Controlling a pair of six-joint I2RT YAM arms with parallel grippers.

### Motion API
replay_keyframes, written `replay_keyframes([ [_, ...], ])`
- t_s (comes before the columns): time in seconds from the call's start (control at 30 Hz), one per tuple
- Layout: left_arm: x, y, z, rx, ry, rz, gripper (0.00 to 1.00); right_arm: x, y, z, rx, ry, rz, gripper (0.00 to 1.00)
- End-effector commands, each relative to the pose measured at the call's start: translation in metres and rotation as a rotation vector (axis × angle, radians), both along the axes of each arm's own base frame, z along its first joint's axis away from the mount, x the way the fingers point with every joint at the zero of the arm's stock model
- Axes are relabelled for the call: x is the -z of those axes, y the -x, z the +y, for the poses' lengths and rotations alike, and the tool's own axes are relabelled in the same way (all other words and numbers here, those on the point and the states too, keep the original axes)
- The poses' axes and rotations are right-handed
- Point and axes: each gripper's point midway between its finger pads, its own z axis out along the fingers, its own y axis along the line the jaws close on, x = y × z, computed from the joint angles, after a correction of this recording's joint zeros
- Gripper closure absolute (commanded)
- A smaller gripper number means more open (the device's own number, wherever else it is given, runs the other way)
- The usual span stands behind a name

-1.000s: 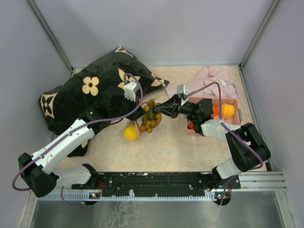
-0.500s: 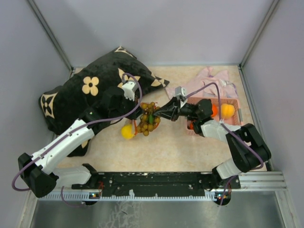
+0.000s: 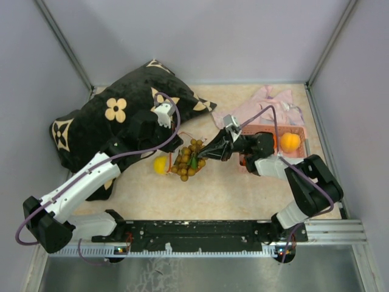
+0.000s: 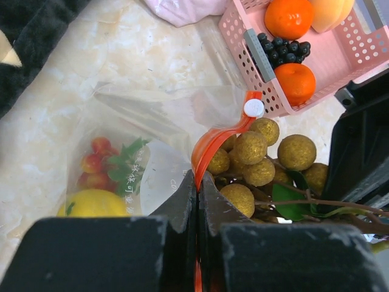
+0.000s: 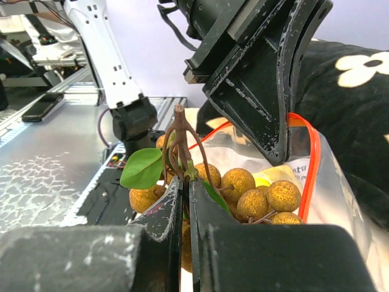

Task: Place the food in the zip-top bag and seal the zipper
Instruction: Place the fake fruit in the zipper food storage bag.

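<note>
lol the right gripper (image 5: 185, 181) pinches the grape bunch (image 5: 267, 194) stem, left gripper (image 4: 197, 182) clamps the zipper (image 4: 209, 139); bunch might snag there and miss.

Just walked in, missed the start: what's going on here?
The left pincer pinches the orange-red zipper strip, holding the clear bag open. The right pincer holds a grape bunch by its stem at the bag's mouth. A lemon and red fruit are inside; oranges and dark grapes sit in the pink basket.

Mustard-brown grape bunch (image 3: 188, 161), yellow lemon (image 3: 160, 165), orange-red zipper (image 4: 214, 143), pink basket (image 4: 355, 61), black flower-patterned pillow (image 3: 115, 121)
</note>
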Motion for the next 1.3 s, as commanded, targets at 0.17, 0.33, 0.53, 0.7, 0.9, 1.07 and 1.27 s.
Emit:
replay_keyframes([
  [0.17, -0.021, 0.01, -0.018, 0.11, 0.087, -0.018, 1.0, -0.014, -0.023, 0.008, 0.126, -0.066, -0.061, 1.0],
  [0.33, -0.02, 0.013, -0.022, 0.14, 0.092, -0.008, 1.0, -0.021, -0.056, 0.003, 0.342, -0.048, -0.127, 1.0],
  [0.53, -0.019, 0.014, -0.024, 0.149, 0.097, 0.002, 1.0, -0.037, -0.079, -0.01, 0.533, -0.099, -0.13, 1.0],
  [0.7, -0.018, 0.014, -0.024, 0.15, 0.097, 0.008, 1.0, -0.046, -0.082, -0.013, 0.607, -0.128, -0.119, 1.0],
  [0.9, -0.026, 0.017, -0.03, 0.159, 0.138, 0.031, 1.0, -0.03, -0.078, 0.002, 0.612, -0.046, -0.142, 1.0],
  [1.07, -0.027, 0.011, -0.028, 0.113, 0.145, 0.037, 1.0, -0.005, -0.071, 0.011, 0.594, 0.03, -0.173, 1.0],
  [1.27, -0.031, 0.013, -0.03, 0.122, 0.183, 0.022, 1.0, 0.023, -0.07, 0.014, 0.598, 0.128, -0.177, 0.99],
])
